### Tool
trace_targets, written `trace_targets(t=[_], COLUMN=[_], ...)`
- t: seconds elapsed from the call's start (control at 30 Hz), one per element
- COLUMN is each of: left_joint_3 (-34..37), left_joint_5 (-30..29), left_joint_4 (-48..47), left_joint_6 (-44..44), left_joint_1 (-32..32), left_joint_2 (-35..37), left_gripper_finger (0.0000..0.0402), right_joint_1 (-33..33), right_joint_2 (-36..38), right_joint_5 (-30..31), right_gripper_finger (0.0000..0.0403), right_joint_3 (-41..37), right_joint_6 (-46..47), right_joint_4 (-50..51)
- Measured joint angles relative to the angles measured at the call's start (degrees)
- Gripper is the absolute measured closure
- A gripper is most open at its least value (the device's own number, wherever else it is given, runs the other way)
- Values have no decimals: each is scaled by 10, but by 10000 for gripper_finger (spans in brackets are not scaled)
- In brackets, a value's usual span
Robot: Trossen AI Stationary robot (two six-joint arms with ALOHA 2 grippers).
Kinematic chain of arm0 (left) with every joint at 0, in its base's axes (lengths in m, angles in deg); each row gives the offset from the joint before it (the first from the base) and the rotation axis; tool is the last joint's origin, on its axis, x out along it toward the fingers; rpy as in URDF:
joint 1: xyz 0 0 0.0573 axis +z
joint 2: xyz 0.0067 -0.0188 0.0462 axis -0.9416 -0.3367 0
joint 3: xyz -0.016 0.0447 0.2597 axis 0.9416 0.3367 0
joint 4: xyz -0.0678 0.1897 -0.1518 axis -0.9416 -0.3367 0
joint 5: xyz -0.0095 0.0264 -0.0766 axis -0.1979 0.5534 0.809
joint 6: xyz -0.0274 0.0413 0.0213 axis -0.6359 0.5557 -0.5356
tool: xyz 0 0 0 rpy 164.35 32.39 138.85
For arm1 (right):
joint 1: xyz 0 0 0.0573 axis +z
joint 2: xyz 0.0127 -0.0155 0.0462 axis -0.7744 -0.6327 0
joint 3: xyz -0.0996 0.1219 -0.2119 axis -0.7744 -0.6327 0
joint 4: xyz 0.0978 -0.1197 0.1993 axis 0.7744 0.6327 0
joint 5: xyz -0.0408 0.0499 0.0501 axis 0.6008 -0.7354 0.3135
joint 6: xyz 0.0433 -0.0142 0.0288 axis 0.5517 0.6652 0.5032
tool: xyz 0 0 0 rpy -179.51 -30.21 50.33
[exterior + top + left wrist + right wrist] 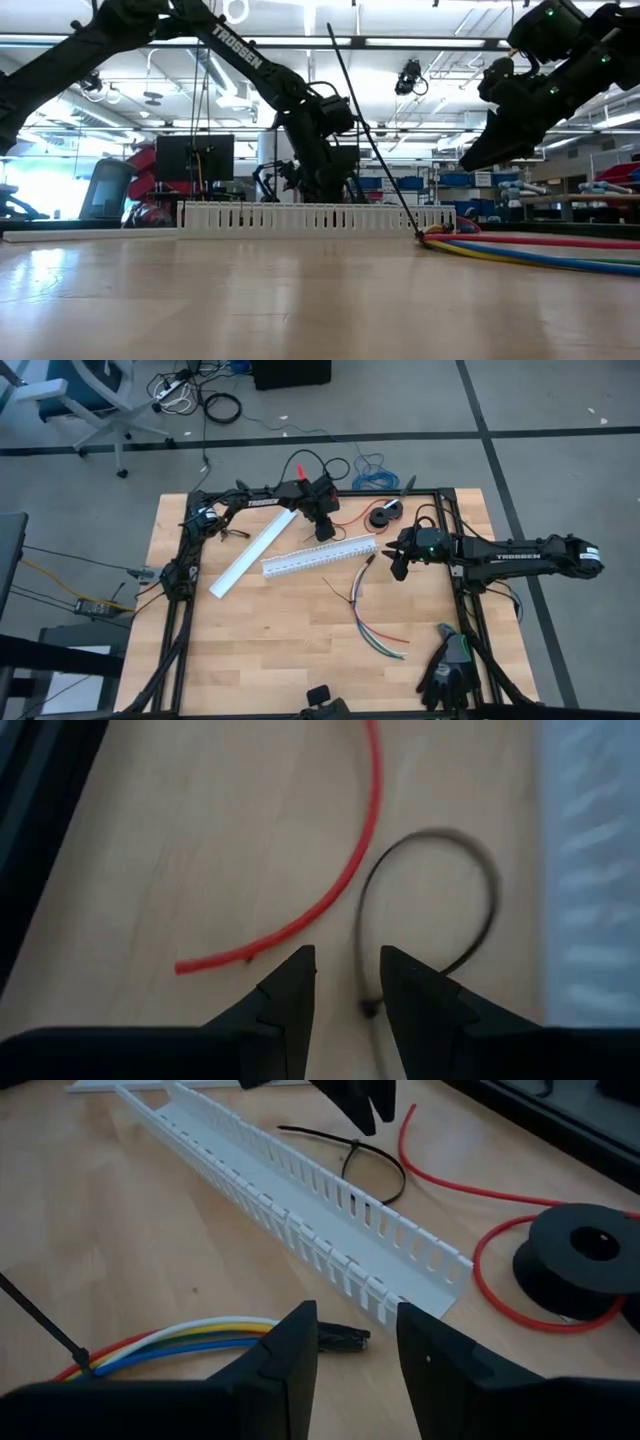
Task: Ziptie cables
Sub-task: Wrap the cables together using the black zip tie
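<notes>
Two grippers, left gripper [347,982] and right gripper [357,1342], open, only the right one over a bunch of cables [372,622].

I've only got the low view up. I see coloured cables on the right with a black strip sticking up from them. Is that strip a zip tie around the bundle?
Observer: In the right wrist view a thin black strip crosses the cables and looks wrapped around them. I can't tell whether it is cinched.
Operator: Where's the right gripper relative to the bundle?
Observer: The right gripper hovers, fingers apart, over the bundle's black-sleeved end.
Operator: And the left arm?
Observer: The left gripper, open, is beyond the white slotted duct, above a looped black zip tie beside a red wire.
</notes>
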Motion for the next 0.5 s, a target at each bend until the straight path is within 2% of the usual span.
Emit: trace_targets(t=[0.2, 0.5], left_joint_3=[-59, -59], left_joint_5=[41, 52], left_joint_4=[-32, -72], left_joint_6=[-23, -77], left_joint_1=[-5, -10], left_joint_2=[4, -23], left_gripper_finger=[277, 277], right_joint_1=[0, 0], right_joint_2=[0, 0], right_joint_5=[-22, -37], right_gripper_finger=[277, 277], right_joint_3=[0, 0], right_joint_6=[8, 15], right_joint_4=[0, 0])
